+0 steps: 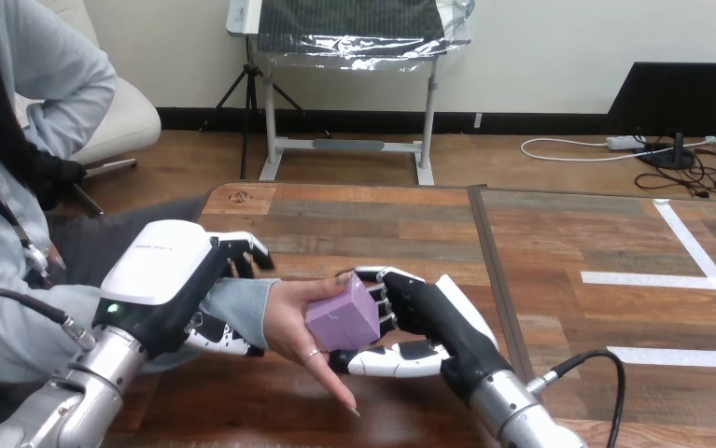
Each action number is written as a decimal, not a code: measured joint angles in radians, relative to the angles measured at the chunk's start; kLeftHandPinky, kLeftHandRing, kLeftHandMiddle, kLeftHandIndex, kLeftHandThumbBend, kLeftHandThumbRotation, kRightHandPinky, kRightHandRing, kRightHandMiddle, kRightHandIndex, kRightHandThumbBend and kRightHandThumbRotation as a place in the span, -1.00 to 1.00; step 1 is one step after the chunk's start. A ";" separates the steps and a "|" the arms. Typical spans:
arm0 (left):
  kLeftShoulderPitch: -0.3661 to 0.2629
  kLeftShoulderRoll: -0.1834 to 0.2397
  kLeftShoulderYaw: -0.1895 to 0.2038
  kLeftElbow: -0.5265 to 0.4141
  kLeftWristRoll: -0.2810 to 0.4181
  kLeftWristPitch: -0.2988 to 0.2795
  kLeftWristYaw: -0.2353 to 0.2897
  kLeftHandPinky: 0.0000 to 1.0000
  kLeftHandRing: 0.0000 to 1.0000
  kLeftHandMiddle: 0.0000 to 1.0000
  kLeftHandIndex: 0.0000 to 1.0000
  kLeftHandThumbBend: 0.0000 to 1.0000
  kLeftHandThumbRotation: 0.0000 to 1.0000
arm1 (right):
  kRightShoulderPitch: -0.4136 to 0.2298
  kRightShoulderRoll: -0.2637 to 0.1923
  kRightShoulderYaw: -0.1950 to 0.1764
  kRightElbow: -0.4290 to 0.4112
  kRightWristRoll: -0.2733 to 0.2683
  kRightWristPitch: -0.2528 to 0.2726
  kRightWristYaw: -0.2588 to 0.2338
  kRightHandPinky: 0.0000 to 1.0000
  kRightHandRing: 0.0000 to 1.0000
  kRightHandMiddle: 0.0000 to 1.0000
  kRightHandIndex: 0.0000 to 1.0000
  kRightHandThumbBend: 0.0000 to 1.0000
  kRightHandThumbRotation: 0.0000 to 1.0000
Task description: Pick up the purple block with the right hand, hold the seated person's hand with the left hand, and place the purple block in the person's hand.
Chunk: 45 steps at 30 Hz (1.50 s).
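Head view — purple block partly hides right hand, seemingly gripping it.

Left hand curled, grasping; right hand pinching, thumb beneath fingers.

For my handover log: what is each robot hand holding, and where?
The right hand pinches the purple block by its side at the view's right, fingers above, thumb below. The left hand curls round the person's wrist.
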 measured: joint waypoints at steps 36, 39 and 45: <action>0.054 -0.113 0.093 0.022 -0.209 -0.268 0.118 0.80 0.95 0.98 1.00 1.00 0.31 | -0.080 -0.112 -0.126 0.008 0.185 -0.204 0.122 0.94 0.90 0.90 0.93 1.00 0.00; 0.058 -0.134 0.109 0.022 -0.235 -0.310 0.119 0.79 0.96 0.99 1.00 1.00 0.33 | -0.085 -0.115 -0.138 0.005 0.199 -0.225 0.134 0.94 0.89 0.90 0.92 1.00 -0.01; 0.068 -0.169 0.141 0.022 -0.267 -0.380 0.123 0.74 0.96 1.00 1.00 1.00 0.38 | -0.086 -0.116 -0.148 -0.005 0.235 -0.256 0.162 0.92 0.89 0.90 0.89 1.00 -0.02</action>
